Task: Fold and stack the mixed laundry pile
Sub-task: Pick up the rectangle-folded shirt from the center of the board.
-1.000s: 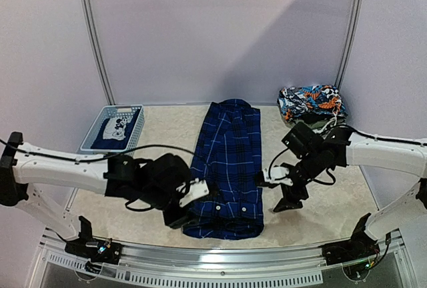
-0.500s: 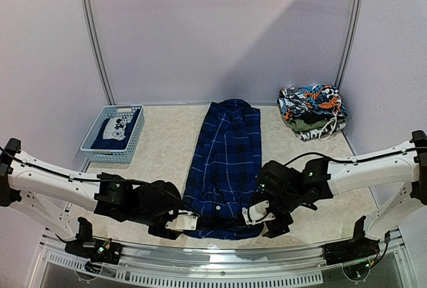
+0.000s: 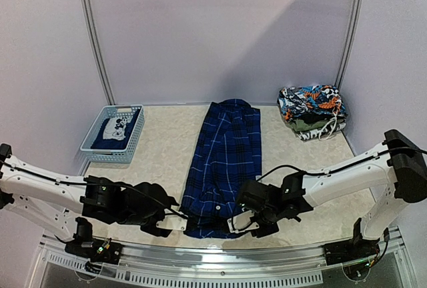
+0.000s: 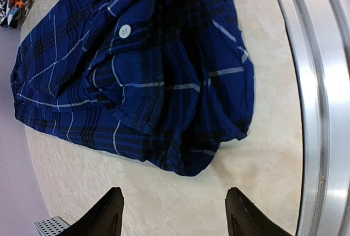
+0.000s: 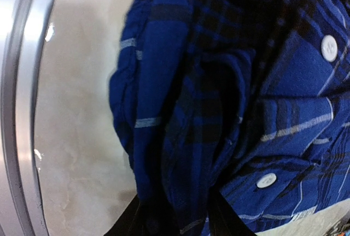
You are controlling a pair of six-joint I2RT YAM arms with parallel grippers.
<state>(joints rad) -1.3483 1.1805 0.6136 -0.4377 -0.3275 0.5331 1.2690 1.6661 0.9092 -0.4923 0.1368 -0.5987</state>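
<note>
Moved: both arms now lower, at near hem of plaid shirt [image 3: 225, 161].
Left hand [image 4: 174, 206]: apart, over bare table [image 4: 268, 157] beside hem.
Right hand [image 5: 180, 220]: closing on hem, front rail [image 5: 19, 110] close.
Shirt: flat, lengthwise mid-table.

blue-and-black plaid shirt [image 3: 224, 158], light-blue basket [image 3: 136, 133], mottled beige table [image 3: 167, 138].

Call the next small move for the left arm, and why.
Probably ease the left gripper forward onto the near corner of the plaid shirt and close. Its jaws stand open over bare table, short of the cloth, while the right gripper straddles the hem's other corner.
</note>
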